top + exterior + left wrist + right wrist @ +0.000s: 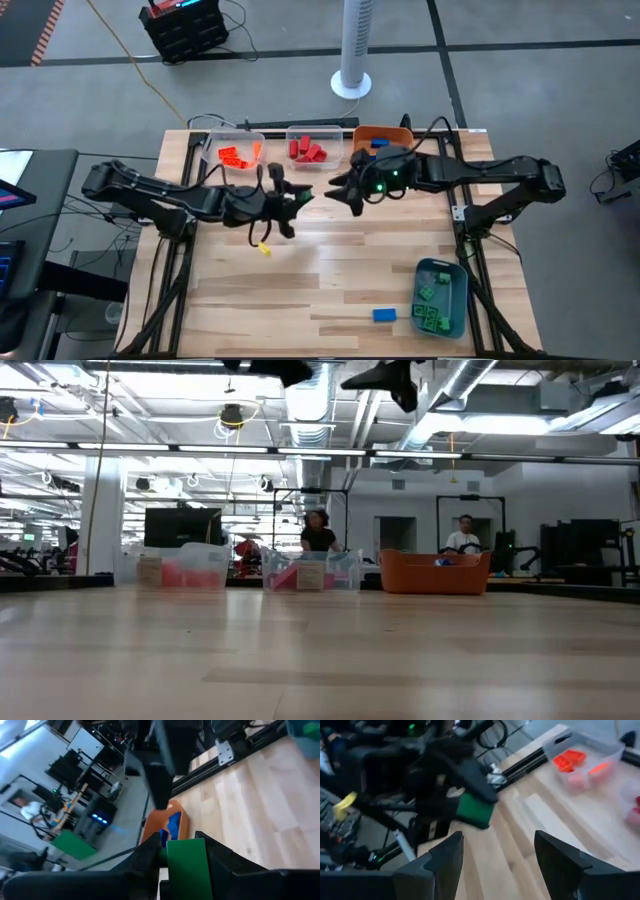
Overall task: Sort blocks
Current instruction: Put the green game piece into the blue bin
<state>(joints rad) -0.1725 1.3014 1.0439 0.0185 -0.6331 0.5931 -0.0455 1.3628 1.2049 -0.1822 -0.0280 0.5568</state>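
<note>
left gripper [185, 855]: fingers clamped on a green block [187, 867], lifted above mid-table
right gripper [495, 852]: fingers spread wide, empty, facing the left one close by
blue block [384, 315]: loose on the table [330, 270], beside the blue-grey bin [458, 300]

We see 3 bins [310, 148] at the table's [330, 270] 12 o'clock edge, a 4th bin [452, 300] at 4 o'clock.
</note>
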